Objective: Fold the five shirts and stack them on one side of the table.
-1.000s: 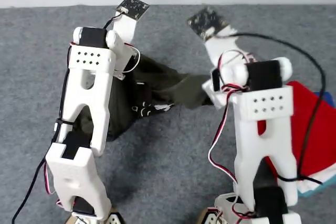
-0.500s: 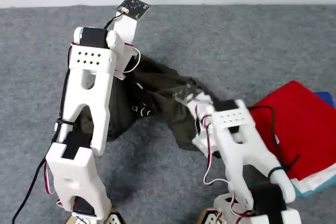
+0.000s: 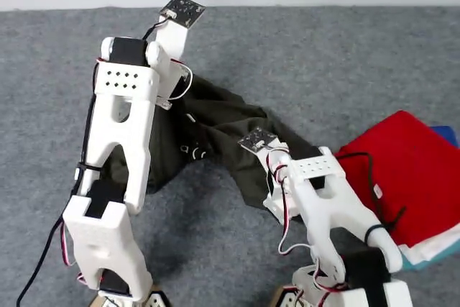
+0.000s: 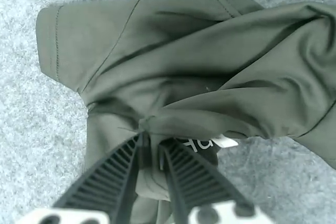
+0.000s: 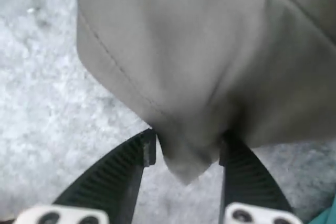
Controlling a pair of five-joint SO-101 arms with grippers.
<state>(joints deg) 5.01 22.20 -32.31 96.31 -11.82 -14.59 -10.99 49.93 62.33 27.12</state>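
A dark olive shirt [image 3: 223,124] lies crumpled mid-table on the grey felt surface [image 3: 345,62]. My left gripper [image 4: 150,142] is shut on a pinched fold of the shirt [image 4: 210,77] near its printed label, under the left arm's wrist [image 3: 154,70]. My right gripper [image 5: 186,148] is part open around a hemmed edge of the same shirt [image 5: 210,51], with cloth bunched between its fingers. In the high view that edge sits near the table's front, below the right wrist [image 3: 309,170].
A stack of folded shirts, red on top [image 3: 402,177] with white and blue layers beneath, lies at the right edge beside the right arm. Bare grey surface spreads at the back and far left.
The right arm has drawn back from the far middle toward the front, dragging the olive shirt's edge with it and stretching the cloth across. The left arm has stayed still.
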